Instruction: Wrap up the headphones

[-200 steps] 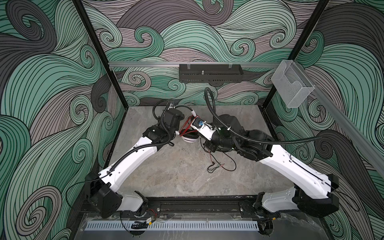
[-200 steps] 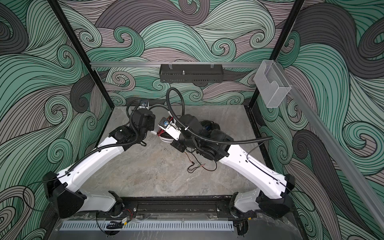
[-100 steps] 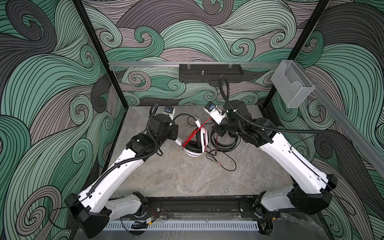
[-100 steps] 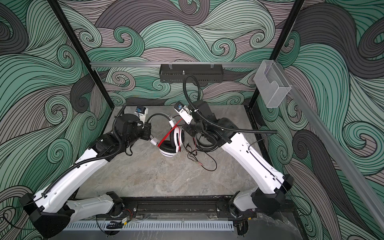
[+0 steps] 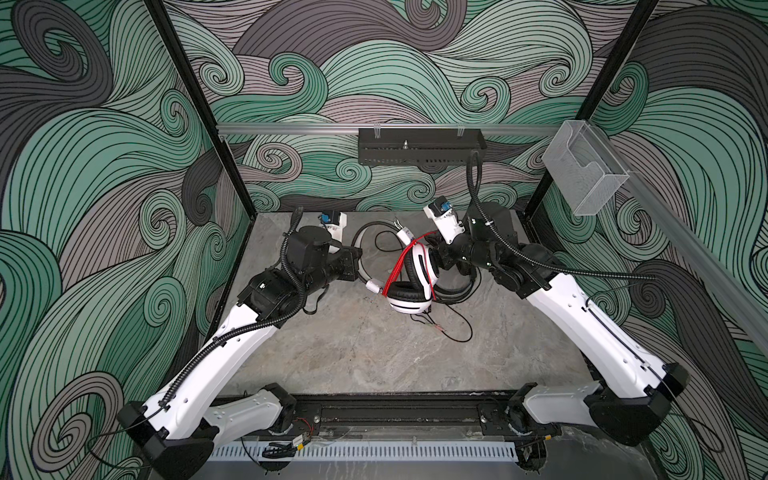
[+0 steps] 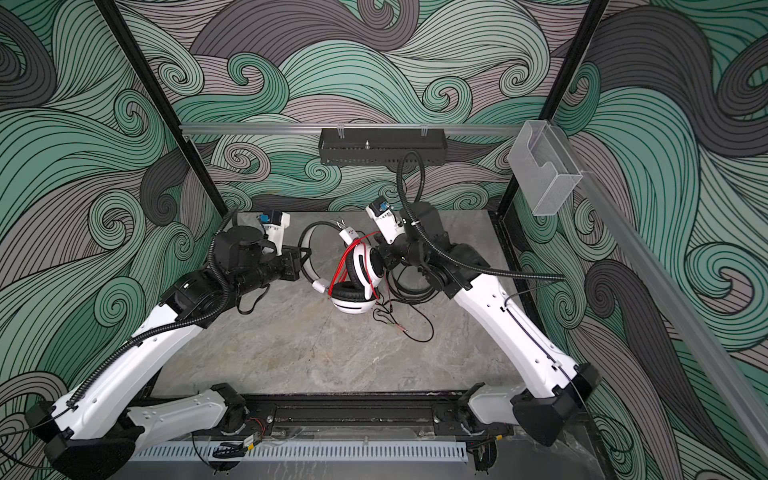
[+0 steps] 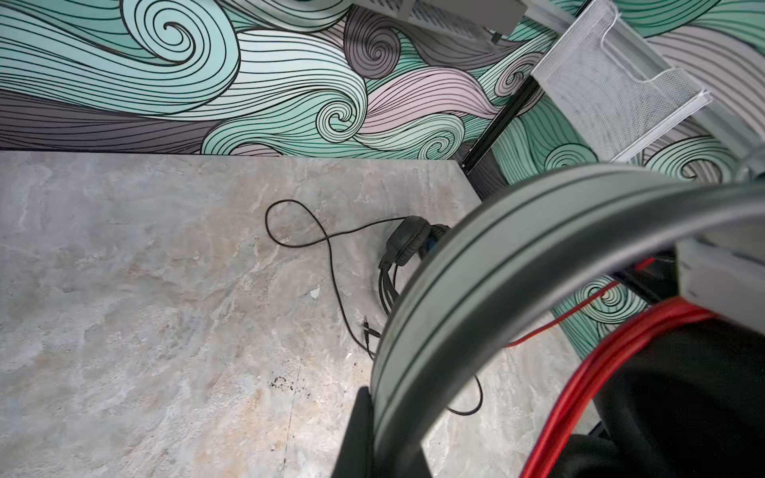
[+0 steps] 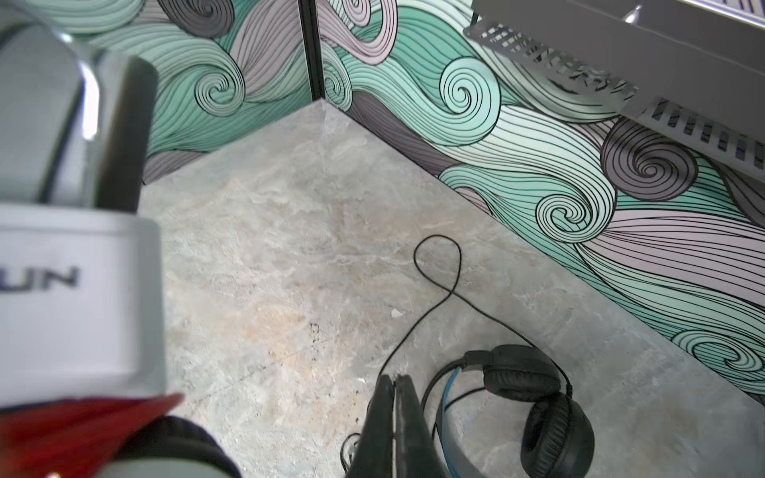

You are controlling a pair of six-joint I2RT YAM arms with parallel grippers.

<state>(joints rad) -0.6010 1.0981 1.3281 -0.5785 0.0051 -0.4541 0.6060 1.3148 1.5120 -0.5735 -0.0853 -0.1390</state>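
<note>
The white headphones [image 5: 409,286], red cable [image 5: 395,266] looped round them, sit between both grippers over the grey marble tabletop [image 5: 374,361]. Swirl-painted walls [image 5: 374,83] stand around. The left gripper [image 5: 359,266] is clamped on the headband. The right gripper [image 8: 393,383] is pinched tight, on what I cannot tell. The wrist views alone clearly show the black headphones [image 8: 538,405] lying just past the right fingertips.

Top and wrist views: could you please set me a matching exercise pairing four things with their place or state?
Things:
1. white headphones
2. black headphones
3. red cable
4. clear box
States:
a. hangs on the side rail
b. lies on the table
c. headband clamped in the left gripper
d. wound in strands across the white pair
Pairs: 1-c, 2-b, 3-d, 4-a.
</note>
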